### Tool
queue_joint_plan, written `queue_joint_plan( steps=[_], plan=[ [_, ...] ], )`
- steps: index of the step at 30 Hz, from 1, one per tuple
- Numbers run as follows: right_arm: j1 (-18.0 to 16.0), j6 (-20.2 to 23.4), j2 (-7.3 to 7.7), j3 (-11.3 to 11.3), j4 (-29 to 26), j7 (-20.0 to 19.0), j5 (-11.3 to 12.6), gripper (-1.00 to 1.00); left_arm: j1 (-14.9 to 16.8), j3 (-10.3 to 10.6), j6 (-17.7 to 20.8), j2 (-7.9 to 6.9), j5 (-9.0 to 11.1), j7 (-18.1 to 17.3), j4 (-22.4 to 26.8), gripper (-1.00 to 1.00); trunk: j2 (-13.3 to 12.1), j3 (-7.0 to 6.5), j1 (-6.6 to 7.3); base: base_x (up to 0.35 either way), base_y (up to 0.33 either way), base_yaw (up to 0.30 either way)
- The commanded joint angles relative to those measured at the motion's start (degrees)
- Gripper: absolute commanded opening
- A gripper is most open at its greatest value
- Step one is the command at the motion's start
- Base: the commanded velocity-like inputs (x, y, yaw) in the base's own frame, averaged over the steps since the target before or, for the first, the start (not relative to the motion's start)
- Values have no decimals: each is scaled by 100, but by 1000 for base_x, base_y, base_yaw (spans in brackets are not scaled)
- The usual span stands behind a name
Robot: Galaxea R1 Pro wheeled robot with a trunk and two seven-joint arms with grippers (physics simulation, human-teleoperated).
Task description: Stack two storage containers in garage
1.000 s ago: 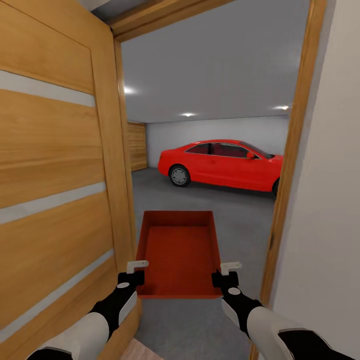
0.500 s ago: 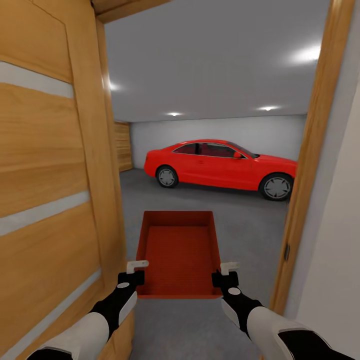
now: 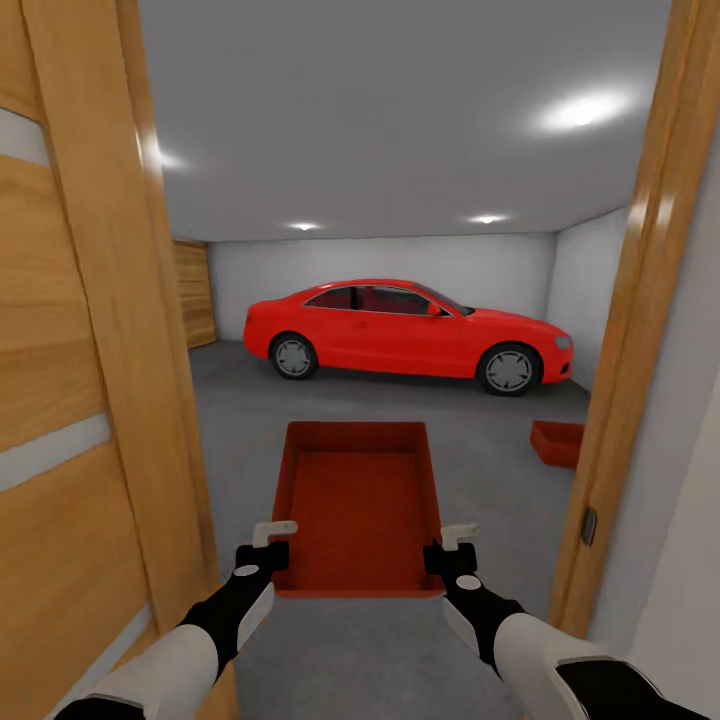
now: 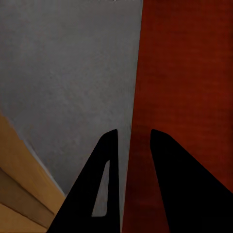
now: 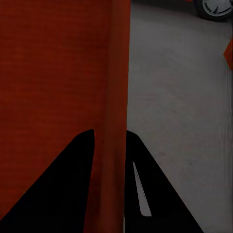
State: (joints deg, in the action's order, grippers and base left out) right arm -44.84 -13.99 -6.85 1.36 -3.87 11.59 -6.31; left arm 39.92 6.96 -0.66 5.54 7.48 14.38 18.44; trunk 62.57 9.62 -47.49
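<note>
**Carried bin held level in the garage doorway**

On your far left stands the tan wooden door (image 3: 70, 400), swung open, with pale horizontal stripes across its panels; in the left wrist view a corner of it (image 4: 19, 189) shows beside the grey floor.

Your left gripper (image 3: 270, 545) is pinched on the left wall of the carried storage container (image 3: 358, 505), near its closest corner. In the left wrist view one dark finger (image 4: 104, 189) sits outside the wall and the other inside, narrow, with the thin orange-red wall (image 4: 138, 97) between them.

The bin is held level in front of you, open side up, its ribbed inner bottom visible, above the mottled grey concrete floor (image 3: 470, 440). Beyond it, across the garage, the red car (image 3: 405, 335) stands side-on before the white back wall (image 3: 380, 260), under a grey ceiling with bright light spots.

Your right gripper (image 3: 455, 545) clamps the right wall of the same bin at the matching near corner. The right wrist view shows its fingers (image 5: 73, 184) narrow on either side of that wall (image 5: 116, 97), with a car wheel (image 5: 213, 7) at the frame's edge.

Further right, the second storage container (image 3: 558, 442) rests on the floor near the right door frame (image 3: 640, 330). The frame cuts off its far end, so you probably cannot judge its full outline. A white wall (image 3: 690, 480) closes the right edge.
</note>
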Motion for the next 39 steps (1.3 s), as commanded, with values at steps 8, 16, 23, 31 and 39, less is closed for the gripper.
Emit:
queue_joint_plan(
  steps=[8,16,23,31,39],
  plan=[
    [-4,-16,26,-303,17,398,24,-100,10,-116,-4,-9,-45,67,28,-100,5,8,-4,300,215,-285],
    [-7,-16,26,-303,17,397,24,-100,8,-119,-4,-9,-45,73,34,-100,5,8,-4,223,163,-201],
    [-4,39,-17,-25,32,78,-34,-100,7,27,-4,-9,80,67,22,-100,6,8,-4,12,9,-10],
    [-4,83,17,45,77,12,-64,-100,7,183,-4,-11,215,74,-56,-100,6,8,-4,66,0,0],
    [-5,89,43,-109,104,9,-238,-100,7,295,-4,-25,370,82,-113,-100,6,8,-4,296,0,0]
  ],
)
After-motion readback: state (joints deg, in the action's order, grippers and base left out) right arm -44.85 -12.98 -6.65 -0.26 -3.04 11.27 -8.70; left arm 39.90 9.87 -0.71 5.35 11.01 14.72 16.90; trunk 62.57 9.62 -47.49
